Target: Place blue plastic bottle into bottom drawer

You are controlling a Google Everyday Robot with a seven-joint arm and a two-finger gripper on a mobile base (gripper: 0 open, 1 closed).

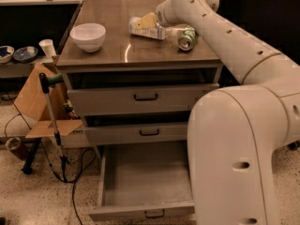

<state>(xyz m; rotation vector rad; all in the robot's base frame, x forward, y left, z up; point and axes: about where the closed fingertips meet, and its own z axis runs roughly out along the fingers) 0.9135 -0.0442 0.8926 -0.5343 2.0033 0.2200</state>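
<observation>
The blue plastic bottle lies on its side on the cabinet top, towards the back, with a pale label wrap. A yellowish finger of my gripper is held over it. My gripper is at the end of the white arm, right above the bottle's right end, and the wrist hides most of it. The bottom drawer is pulled out wide, a deep grey tray with nothing in it that I can see.
A green drink can lies just right of the bottle. A white bowl stands on the top's left side. The two upper drawers are slightly ajar. A cardboard box and a stand with cables sit on the floor to the left.
</observation>
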